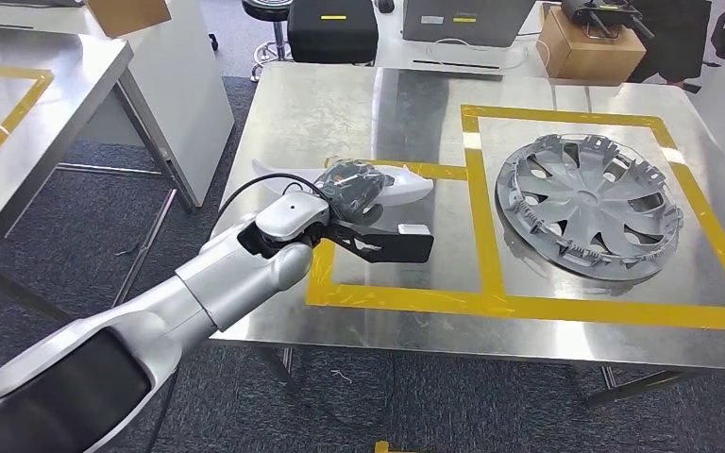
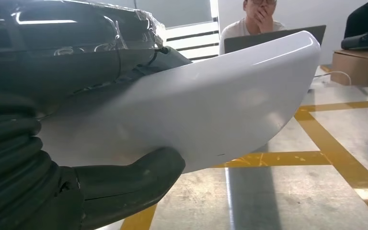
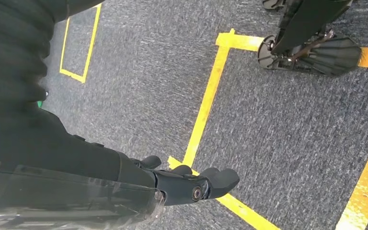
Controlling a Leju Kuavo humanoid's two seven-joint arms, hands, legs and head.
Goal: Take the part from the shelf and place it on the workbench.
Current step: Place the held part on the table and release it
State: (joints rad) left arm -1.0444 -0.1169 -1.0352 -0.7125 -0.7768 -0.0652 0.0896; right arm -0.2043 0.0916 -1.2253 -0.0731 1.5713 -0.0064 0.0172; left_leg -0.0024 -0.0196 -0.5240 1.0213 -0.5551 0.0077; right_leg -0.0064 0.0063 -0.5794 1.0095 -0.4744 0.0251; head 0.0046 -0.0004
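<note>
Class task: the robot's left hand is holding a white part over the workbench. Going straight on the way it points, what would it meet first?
Probably the grey wheel cover. The left hand, gripping the white part, points across the workbench towards it; only yellow tape lies between.

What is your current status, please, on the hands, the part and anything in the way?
Left hand grips white part over the workbench. Right hand hangs empty, fingers loosely extended. Hubcap lies in neighbouring square.
</note>
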